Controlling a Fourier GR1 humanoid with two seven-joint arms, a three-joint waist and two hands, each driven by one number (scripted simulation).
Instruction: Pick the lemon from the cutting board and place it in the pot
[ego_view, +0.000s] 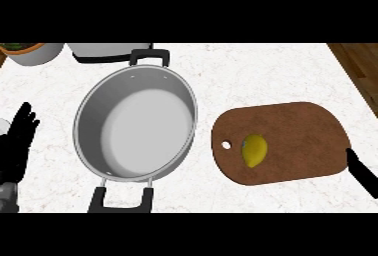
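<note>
Lemon (254, 150) on cutting board (295, 130) beside pot (96, 100)

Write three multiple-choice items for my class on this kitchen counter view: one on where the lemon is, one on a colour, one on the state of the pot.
1. Where does the lemon lie?
A. In the pot
B. On the cutting board
C. In the right hand

2. What colour are the pot's handles?
A. Black
B. Red
C. White

3. What state is the pot in?
A. Covered by a lid
B. Holding the lemon
C. Open and empty

Answers:
1 B: the lemon sits on the brown cutting board, near its hole.
2 A: both handles, at the top and bottom of the pot, are black.
3 C: only its bare grey floor shows.
</note>
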